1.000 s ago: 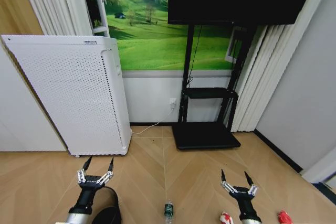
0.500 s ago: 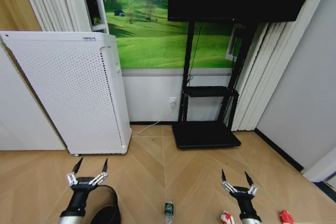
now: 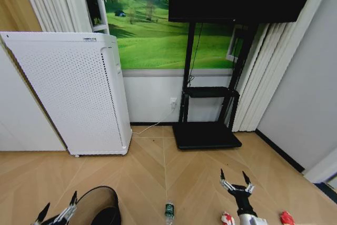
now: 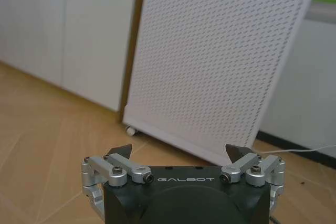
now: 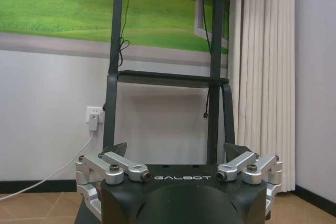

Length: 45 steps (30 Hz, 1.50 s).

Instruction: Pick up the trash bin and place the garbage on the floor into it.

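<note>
1. Left claw [image 3: 55, 213], spread wide and empty, beside the trash bin [image 3: 97, 204] on the floor [image 3: 158, 167]; likely light, stiff mesh: grip its rim.
2. Bottle [image 3: 169, 212], wrapper [image 3: 227, 218], red piece [image 3: 285, 217]: likely light, crushable.
3. Right claw [image 3: 235, 178] spread, empty.

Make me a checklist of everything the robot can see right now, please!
Surface: floor, tan herringbone wood.
Job's things: trash bin standing on the floor at bottom left; bottle, red-and-white wrapper and red piece lying on the floor.
Clutter: nothing seen.
Grippers: left gripper open, low beside the bin; right gripper open, above the wrapper.
Cables: white cord from wall socket; black cable down the stand.
Surroundings: white perforated appliance, black TV stand, curtains.
</note>
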Motion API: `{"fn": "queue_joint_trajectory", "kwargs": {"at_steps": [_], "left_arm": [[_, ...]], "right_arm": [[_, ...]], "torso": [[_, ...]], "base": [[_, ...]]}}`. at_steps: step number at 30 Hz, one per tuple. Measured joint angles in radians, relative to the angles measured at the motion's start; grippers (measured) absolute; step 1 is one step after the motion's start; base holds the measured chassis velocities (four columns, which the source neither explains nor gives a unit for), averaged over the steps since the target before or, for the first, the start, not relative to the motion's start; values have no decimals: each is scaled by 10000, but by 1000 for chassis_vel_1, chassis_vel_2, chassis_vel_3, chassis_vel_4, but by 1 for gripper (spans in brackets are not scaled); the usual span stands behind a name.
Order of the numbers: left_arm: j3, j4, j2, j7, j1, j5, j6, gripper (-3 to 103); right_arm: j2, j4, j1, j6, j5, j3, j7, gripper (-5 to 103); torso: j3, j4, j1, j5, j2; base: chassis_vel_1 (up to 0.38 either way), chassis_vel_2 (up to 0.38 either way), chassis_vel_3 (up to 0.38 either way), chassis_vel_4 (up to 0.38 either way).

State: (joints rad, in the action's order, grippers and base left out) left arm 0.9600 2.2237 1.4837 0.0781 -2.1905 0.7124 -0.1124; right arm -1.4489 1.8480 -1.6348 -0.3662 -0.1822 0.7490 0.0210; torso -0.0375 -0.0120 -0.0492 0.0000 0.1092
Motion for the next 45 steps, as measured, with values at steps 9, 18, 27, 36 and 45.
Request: {"fn": "queue_joint_trajectory", "kwargs": {"at_steps": [9, 18, 27, 36, 45], "left_arm": [[-147, 19, -35, 980, -613, 839, 1342, 100], [-306, -311, -17, 1753, 493, 1202, 3129, 99], [-593, -547, -150, 2551, 1663, 1648, 4394, 97], [-855, -934, -298, 3133, 2116, 2029, 5068, 101], [-933, -1105, -296, 3336, 2212, 2625, 4746, 70]], "right_arm": [[-137, -762, 726, -66, -634, 48, -122, 100], [212, -1237, 532, -344, -1107, 119, -247, 100], [365, -1067, 469, -252, -1164, 180, -257, 100], [317, -864, 189, -262, -1168, 413, -257, 100], [174, -616, -89, -273, -1015, 392, -251, 100]], "torso": [[-14, -2, -3, 1, 17], [-25, -2, -6, 0, 31], [-32, -1, -8, 0, 39], [-36, -1, -9, 0, 44], [-38, -1, -9, 0, 47]], "base": [[0, 0, 0, 0], [0, 0, 0, 0], [0, 0, 0, 0], [0, 0, 0, 0], [0, 0, 0, 0]]}}
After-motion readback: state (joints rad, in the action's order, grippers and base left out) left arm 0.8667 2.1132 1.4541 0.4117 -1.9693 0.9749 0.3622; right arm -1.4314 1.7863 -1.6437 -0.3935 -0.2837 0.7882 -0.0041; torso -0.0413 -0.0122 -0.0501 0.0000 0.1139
